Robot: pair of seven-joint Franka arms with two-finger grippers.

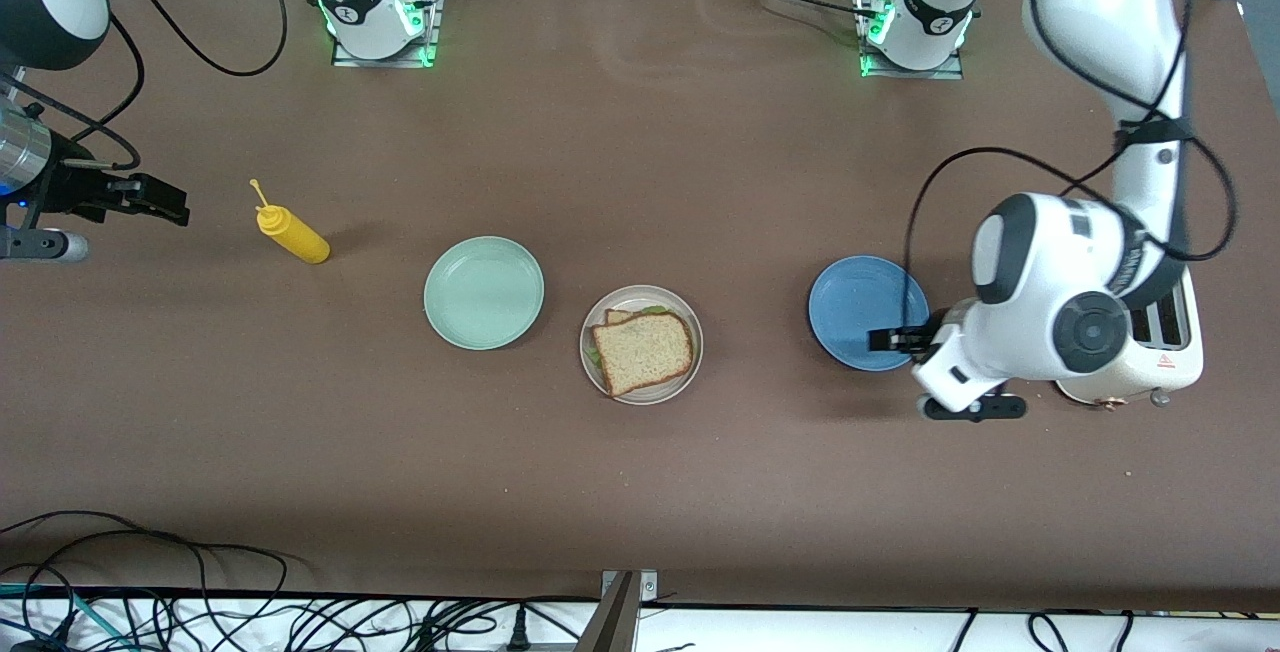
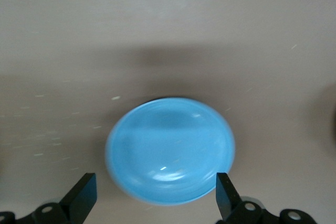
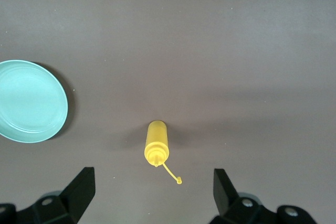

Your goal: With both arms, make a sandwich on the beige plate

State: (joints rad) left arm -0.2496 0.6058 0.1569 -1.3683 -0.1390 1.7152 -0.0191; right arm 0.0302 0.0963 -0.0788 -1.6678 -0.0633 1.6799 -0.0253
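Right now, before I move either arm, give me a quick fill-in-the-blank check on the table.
1. The sandwich lies on the ____ plate.
2. The left gripper hangs open over the ____ plate.
3. The right gripper is open, and the ____ bottle stands between it and the mint-green plate.

Missing words: beige; blue; yellow

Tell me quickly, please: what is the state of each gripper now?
Left gripper: open, holding nothing, over the blue plate.
Right gripper: open, holding nothing, over the table near the yellow squeeze bottle.
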